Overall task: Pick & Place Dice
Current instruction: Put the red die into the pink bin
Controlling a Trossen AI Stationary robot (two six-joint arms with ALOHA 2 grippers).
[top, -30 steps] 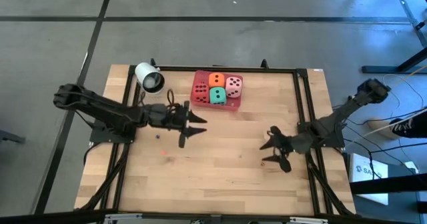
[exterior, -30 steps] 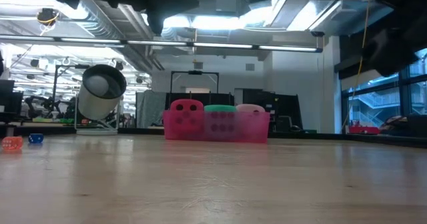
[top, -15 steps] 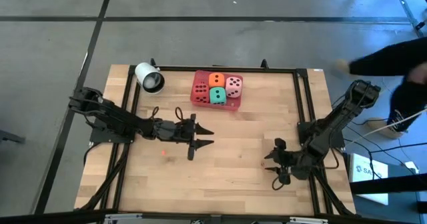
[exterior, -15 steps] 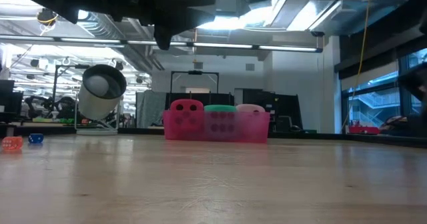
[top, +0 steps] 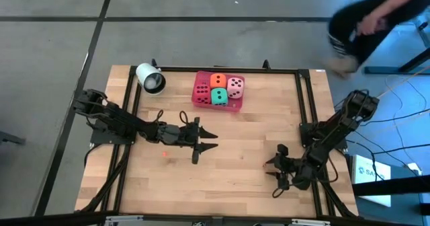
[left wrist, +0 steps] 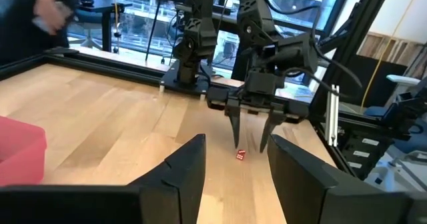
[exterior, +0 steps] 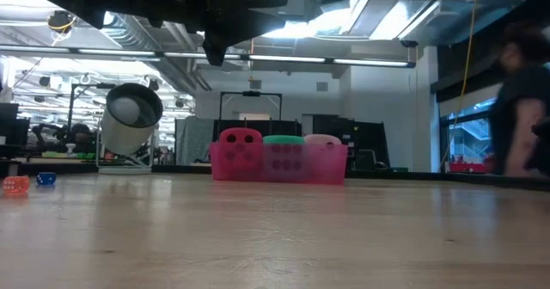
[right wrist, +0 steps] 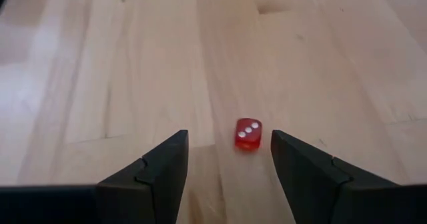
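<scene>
Wooden table top (top: 222, 185) fills the frame under both arms, and behind it a person walks past. Your right gripper (top: 272, 170) is low over the table near its own side, its fingers about half open and holding nothing. A small red die (right wrist: 247, 135) lies on the wood straight ahead of it, between the lines of the two fingers and a bit closer to one, showing three white pips. I judge that a short move forward and down would bring the fingers around it. It is a cube, so no long axis matters. Your left gripper (top: 205, 145) hangs above the middle of the table, only partly open and empty, well apart from that die. The pink tray (top: 197, 102) at the far edge holds four big dice: red (top: 202, 91), orange (top: 218, 80), light pink (top: 235, 86) and green (top: 219, 96).
</scene>
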